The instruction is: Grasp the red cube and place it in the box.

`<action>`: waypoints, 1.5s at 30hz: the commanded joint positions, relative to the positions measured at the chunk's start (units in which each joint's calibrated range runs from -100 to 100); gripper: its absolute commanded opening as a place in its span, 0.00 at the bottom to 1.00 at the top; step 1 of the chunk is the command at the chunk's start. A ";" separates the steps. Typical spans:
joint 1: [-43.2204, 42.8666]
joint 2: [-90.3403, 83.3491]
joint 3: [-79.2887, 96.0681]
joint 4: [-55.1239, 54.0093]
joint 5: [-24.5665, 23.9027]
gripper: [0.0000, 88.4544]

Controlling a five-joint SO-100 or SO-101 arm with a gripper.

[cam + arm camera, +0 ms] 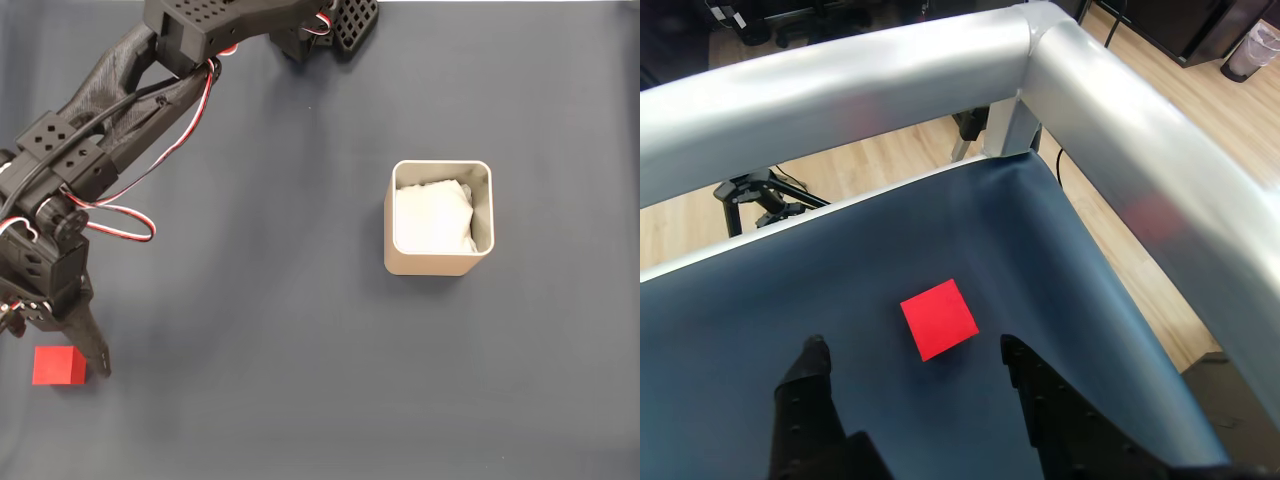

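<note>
Where hand (912, 350) gapes, matte red cube (939, 319)

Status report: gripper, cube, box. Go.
Gripper open, above the mat. Small bright red cube between the fingertips, ungrasped. Beige square open-top box far off, nothing between.

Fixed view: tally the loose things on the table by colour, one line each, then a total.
Red: 1, the red cube
Beige: 1, the box
White: 1, the crumpled paper inside the box
Total: 3
</note>
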 commanded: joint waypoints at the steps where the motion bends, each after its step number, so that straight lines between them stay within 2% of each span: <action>1: -0.47 -0.49 -3.62 -2.05 -0.15 0.48; 35: -0.68 4.01 -3.52 -6.81 -0.63 0.49; 38: -0.68 3.75 -3.25 -6.40 -0.44 0.41; 42: -0.76 3.15 -3.07 -6.56 -0.44 0.19; 45: -0.83 2.80 -2.98 -6.56 -0.20 0.07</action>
